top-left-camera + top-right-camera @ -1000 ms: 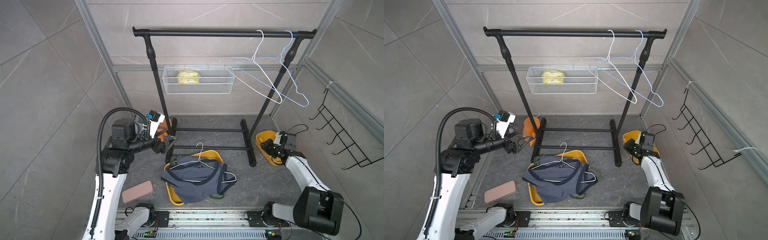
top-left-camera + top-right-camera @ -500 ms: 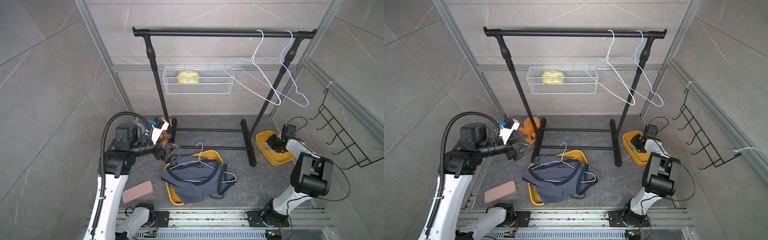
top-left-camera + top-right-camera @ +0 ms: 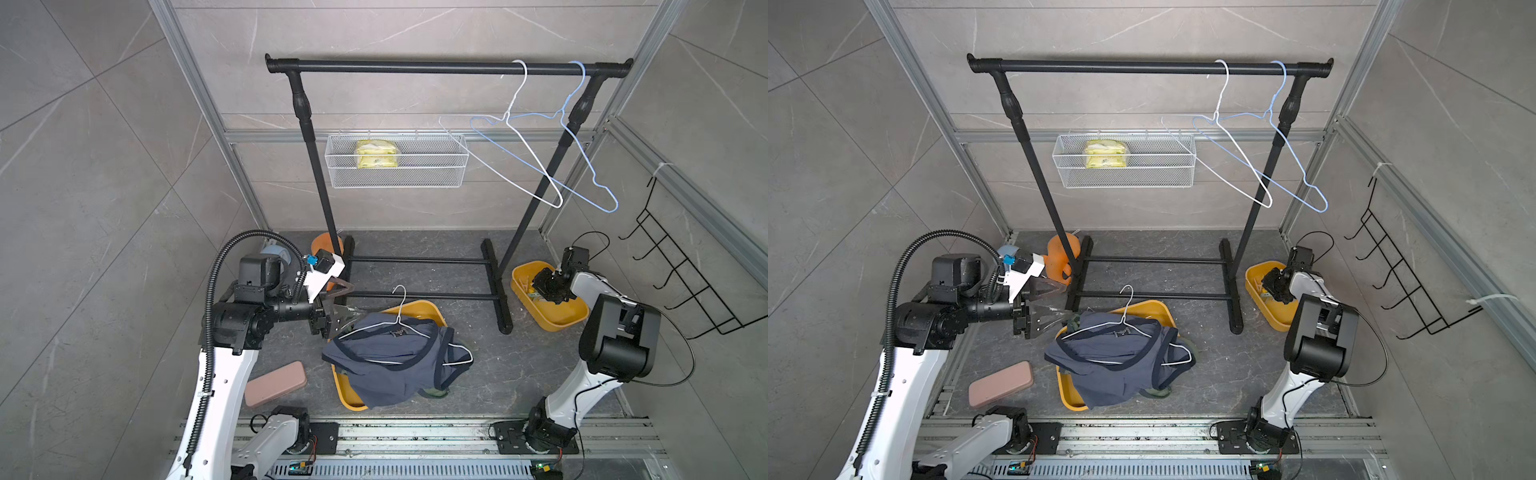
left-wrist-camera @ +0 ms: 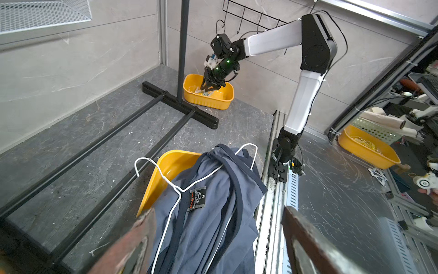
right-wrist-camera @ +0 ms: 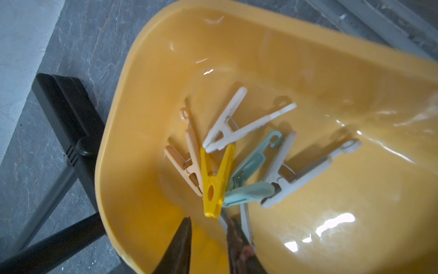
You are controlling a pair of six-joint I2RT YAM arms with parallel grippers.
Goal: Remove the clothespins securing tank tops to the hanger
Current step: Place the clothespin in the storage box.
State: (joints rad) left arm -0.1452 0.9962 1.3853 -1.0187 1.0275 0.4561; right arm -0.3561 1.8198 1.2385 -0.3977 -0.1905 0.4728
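Clothespins of small coloured plastic (image 5: 214, 187) were seen heaped on the bottom of a small yellow plastic bin (image 5: 308, 59). The bin stood on the dark grey table (image 3: 415, 245), beside the foot of a black metal garment rack (image 3: 449, 67). A tan, a white, a yellow, a mint-green and a pale grey pin were fanned out touching one another. A sixth, white, was partly hidden beneath one finger. The right pincer (image 5: 208, 234) was held inside the bin, just over the heap, its jaws parted a little with nothing gripped between them. The tail of the yellow pin lay just ahead of the gap.

A slate-blue tank top (image 3: 390, 357) was draped on a white wire hanger (image 4: 174, 187) across a large yellow plastic tray (image 4: 170, 166) in the middle of the table, well apart from the bin. A scrap of olive-green cloth (image 3: 432, 392) showed under its hem. The left pincer (image 4: 218, 210) was held at the tray's edge on the robot's left and was pointed at the hanger. Its jaws were spread wide with nothing gripped. Neither fingertip touched the cloth.
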